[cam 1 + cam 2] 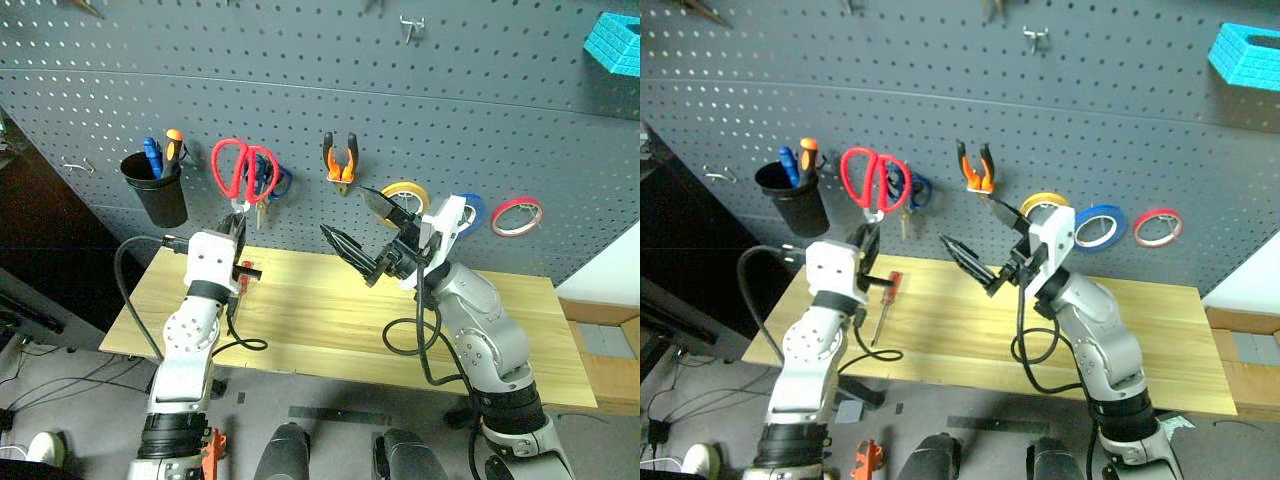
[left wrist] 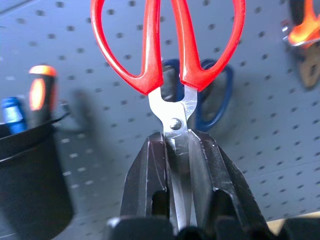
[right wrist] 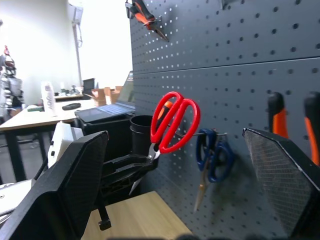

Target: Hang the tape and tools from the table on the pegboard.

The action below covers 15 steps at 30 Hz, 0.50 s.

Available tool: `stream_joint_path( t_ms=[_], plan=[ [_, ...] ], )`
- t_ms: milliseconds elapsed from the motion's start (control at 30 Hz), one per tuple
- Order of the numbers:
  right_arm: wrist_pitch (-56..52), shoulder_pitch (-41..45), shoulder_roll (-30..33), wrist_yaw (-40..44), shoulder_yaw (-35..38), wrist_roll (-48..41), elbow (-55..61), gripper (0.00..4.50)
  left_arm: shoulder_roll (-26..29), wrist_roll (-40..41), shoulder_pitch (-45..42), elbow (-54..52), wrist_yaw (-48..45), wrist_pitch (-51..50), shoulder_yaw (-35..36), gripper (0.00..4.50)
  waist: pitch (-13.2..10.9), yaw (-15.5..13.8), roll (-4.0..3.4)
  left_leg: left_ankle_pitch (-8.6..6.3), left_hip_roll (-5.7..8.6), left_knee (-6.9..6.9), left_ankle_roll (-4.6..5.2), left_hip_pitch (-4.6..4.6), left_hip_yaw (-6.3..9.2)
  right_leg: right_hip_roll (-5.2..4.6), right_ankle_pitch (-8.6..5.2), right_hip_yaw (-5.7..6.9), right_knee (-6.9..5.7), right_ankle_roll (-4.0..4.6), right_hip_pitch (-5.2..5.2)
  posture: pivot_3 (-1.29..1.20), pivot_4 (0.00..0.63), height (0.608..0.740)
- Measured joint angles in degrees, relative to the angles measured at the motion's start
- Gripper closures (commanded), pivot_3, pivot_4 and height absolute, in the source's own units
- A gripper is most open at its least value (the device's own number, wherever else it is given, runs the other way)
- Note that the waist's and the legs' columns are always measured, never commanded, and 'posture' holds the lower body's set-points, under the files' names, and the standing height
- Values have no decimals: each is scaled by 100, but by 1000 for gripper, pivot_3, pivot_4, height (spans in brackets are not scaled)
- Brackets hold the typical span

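Hanging on the pegboard [image 1: 300,90]: one pair of scissors, one pair of pliers, three tape rolls, one black cup.

Gripping the red-handled scissors [image 1: 243,170] by the steel blades just below the pivot, the left gripper [image 2: 177,165] clenched tight, handles pointing up and clear of the pegboard, directly in front of the blue-handled scissors [image 3: 214,154] hanging on a hook there. Overlapping those blue handles, the red loops hiding most of them in the head views.

Hanging on the pegboard right of the scissors: the pliers [image 1: 341,163], orange-and-black handles up. Further right along the pegboard: the yellow roll [image 1: 1043,203], then the blue tape [image 1: 1097,226], then the red roll [image 1: 516,216], all in one row.

Sitting on the pegboard left of the scissors: the black cup [image 1: 158,187], holding two drivers [image 1: 161,155], one blue-handled and one orange-handled.

Lying on the table [image 1: 320,320] below the pegboard: one slim screwdriver [image 1: 886,305] with a red handle, close by the left arm, a black cable curling beside it.

Hovering above the table below the pliers: the right gripper [image 1: 362,232], fingers spread wide and grasping nothing, partly covering the yellow roll.

Showing at the pegboard's upper right: one turquoise basket [image 1: 614,42].
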State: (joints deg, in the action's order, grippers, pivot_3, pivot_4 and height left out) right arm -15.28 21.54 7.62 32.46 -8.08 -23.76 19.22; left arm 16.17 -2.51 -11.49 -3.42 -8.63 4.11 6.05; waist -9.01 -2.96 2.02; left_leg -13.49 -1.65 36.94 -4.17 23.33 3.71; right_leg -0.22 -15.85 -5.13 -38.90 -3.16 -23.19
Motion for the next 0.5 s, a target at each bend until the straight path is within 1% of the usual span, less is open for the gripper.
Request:
stream_joint_path(
  t_ms=[167,500],
  plan=[
    [-6,33,6,-63,2,6,0,0,-113,157,-127,179,-180,-177,-136,4247,3,22,0,0,-2,-2,1,-20,-15,5,0,-19,-8,1,7,144,89,740],
    [-15,37,66,-147,2,6,0,0,-271,291,-42,185,-212,-782,-151,4247,9,29,0,1,-3,-2,2,-28,-23,6,0,-28,-11,1,10,137,97,740]
  ],
)
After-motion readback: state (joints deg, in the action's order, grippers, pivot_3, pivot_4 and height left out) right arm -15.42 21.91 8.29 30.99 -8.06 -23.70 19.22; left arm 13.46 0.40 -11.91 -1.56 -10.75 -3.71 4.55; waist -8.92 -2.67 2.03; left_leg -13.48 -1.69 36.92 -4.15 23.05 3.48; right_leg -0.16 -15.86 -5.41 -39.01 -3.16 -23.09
